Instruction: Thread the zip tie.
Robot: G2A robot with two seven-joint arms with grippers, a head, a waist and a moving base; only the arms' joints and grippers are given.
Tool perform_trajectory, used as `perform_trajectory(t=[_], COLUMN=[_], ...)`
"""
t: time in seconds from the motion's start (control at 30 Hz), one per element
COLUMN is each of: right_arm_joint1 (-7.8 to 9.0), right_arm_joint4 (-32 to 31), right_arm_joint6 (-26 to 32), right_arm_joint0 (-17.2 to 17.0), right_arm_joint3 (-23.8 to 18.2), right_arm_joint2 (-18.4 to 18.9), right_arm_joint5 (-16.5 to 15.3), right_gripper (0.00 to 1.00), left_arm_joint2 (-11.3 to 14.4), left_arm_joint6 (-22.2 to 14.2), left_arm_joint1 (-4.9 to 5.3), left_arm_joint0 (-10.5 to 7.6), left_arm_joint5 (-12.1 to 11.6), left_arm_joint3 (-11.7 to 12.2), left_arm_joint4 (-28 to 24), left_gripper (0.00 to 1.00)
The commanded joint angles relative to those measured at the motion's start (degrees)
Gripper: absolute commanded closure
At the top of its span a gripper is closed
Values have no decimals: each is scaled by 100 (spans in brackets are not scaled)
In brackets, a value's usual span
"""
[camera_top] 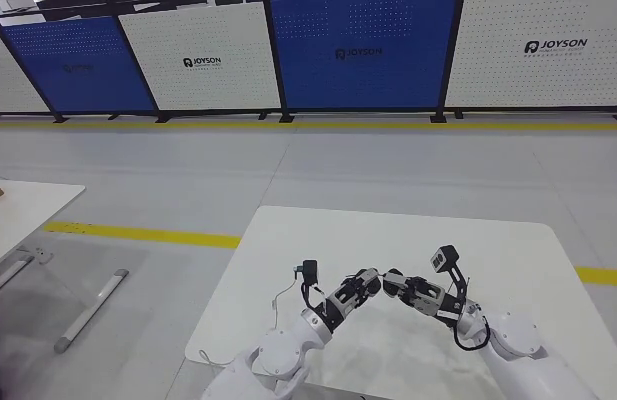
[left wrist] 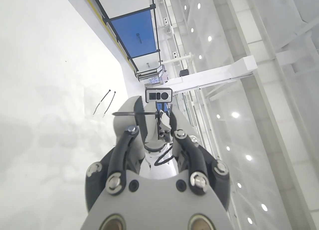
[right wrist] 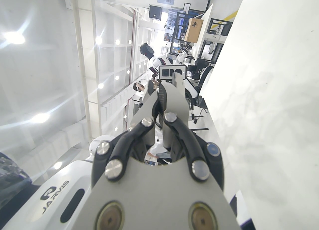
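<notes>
Both grippers meet tip to tip above the middle of the white table. My left gripper stands open, with the tip of the right gripper between its fingers. A black zip tie runs crosswise over one left finger. One of its ends sits at the right gripper's tip. The right gripper has its fingers closed together, apparently on that end of the tie. The tie itself is hidden in the right wrist view.
Two more black zip ties lie side by side on the table beyond the grippers. A second table stands off to the left across the floor. Blue and white panels line the back.
</notes>
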Motion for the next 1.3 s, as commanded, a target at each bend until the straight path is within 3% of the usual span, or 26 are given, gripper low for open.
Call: perform_trajectory(t=[0.0,0.4,0.47,0.53,0.57,0.67,0.73,0.77,0.93,1.0,1.07,1.27], right_arm_joint1=[0,-2,2,6,8,11,12,13,30,46,77,77], right_arm_joint4=[0,-97,-127,-147,-149,-153,-151,-140,-22,221,462,462], right_arm_joint6=[0,-112,-99,-79,-73,-32,-11,-6,-42,92,393,393], right_arm_joint0=[0,-78,-121,-150,-164,-210,-240,-255,-367,-457,-573,-573], right_arm_joint3=[0,-135,-196,-232,-248,-289,-314,-323,-327,-357,-420,-420], right_arm_joint2=[0,24,72,116,141,212,262,289,499,627,773,773], right_arm_joint5=[0,82,118,139,141,163,172,172,186,190,247,247], right_gripper=[100,100,69,85,83,54,6,0,0,0,0,0], left_arm_joint2=[1,3,7,10,10,11,16,17,-8,-93,-93,-93], left_arm_joint6=[2,128,164,178,182,196,224,236,314,635,635,635], left_arm_joint1=[-1,-13,-15,-17,-18,-20,-23,-23,-10,-26,-26,-26], left_arm_joint0=[7,20,25,30,31,33,39,40,80,135,135,135], left_arm_joint5=[-7,-1,-6,-9,-5,1,0,8,101,82,82,82], left_arm_joint3=[-1,-15,-18,-18,-18,-18,-16,-13,12,-16,-16,-16], left_arm_joint4=[24,225,288,317,334,387,436,473,768,589,589,589], left_gripper=[100,100,100,100,100,100,100,100,100,100,100,100])
